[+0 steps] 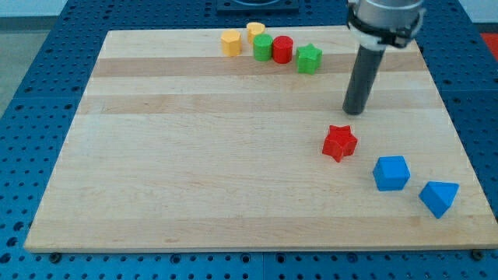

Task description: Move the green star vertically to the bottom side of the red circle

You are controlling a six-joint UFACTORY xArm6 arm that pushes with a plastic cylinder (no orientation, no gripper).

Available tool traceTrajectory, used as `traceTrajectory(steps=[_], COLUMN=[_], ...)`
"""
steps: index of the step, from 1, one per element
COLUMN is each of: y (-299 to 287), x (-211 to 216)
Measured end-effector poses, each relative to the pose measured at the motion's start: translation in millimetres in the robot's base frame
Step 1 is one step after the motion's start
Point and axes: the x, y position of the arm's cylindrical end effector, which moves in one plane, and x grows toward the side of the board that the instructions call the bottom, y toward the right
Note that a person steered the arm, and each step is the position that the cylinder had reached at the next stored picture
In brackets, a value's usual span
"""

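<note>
The green star (pixel 309 58) lies near the view's top, just right of the red circle (pixel 282 49) and slightly lower than it. A green circle (pixel 263 47) touches the red circle's left side. My tip (pixel 356 111) stands on the board right of and below the green star, about a block's width or two away from it, and above the red star (pixel 340 142). The tip touches no block.
A yellow hexagon (pixel 231 43) and a yellow heart-like block (pixel 255 32) sit left of the green circle at the board's top edge. A blue cube (pixel 391 173) and a blue triangular block (pixel 439 197) lie at the lower right. The wooden board (pixel 194 155) rests on a blue perforated table.
</note>
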Motion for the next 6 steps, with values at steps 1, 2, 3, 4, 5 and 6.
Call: traceTrajectory(steps=[1, 2, 3, 4, 5, 6], y=[0, 1, 1, -11, -34, -59], x=[-42, -77, -112, -126, -125, -115])
